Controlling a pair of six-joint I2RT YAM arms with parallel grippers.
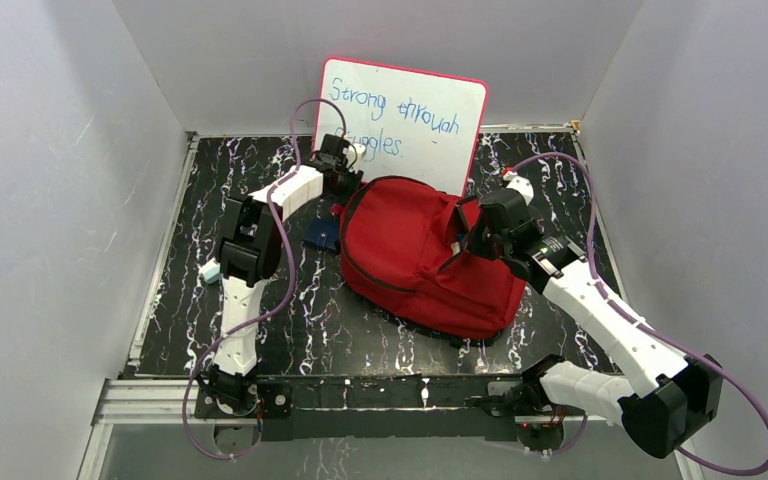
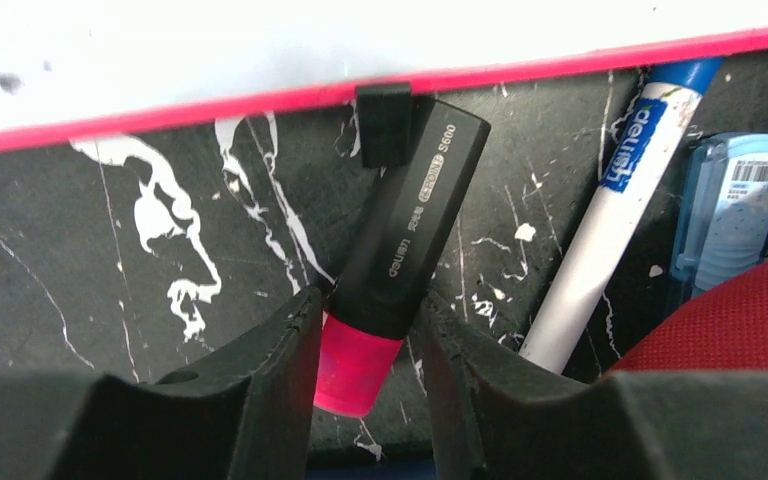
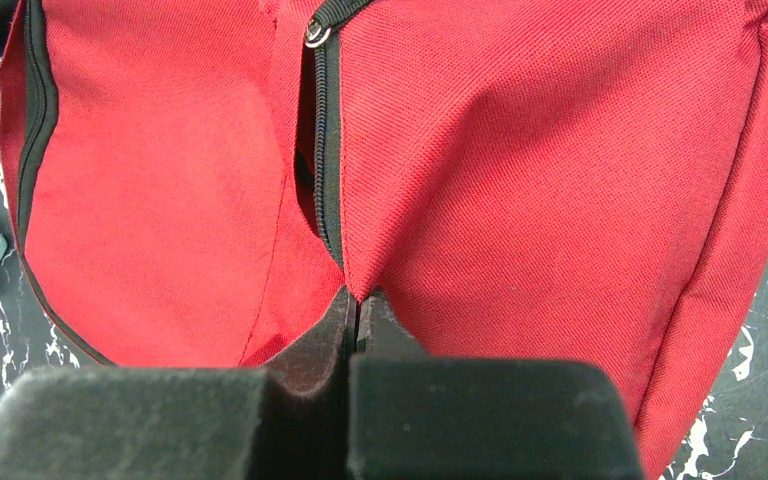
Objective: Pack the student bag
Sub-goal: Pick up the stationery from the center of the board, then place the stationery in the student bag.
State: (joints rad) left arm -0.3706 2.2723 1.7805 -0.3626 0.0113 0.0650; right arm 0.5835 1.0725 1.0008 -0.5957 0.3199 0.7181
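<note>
- The student bag point(image 1: 420, 255) lies mid-frame in the top view, hiding a lower part of the whiteboard point(image 1: 405, 120).
- The right claw point(image 3: 357, 300) is closed tight, pinching bag fabric.
- The left claw point(image 2: 372, 305) stands half-open around a highlighter point(image 2: 410, 220); I cannot tell if it grips.

Plain pale grey walls point(image 1: 50, 200) stand on the left, the back and the right, like a small booth. The floor of the booth is a black table point(image 1: 360, 335) with thin white veins, like marble. A metal rail point(image 1: 380, 390) runs along its near edge. A pink-framed whiteboard point(image 1: 410, 105) with blue handwriting leans at the back wall. The light is soft and even.
</note>
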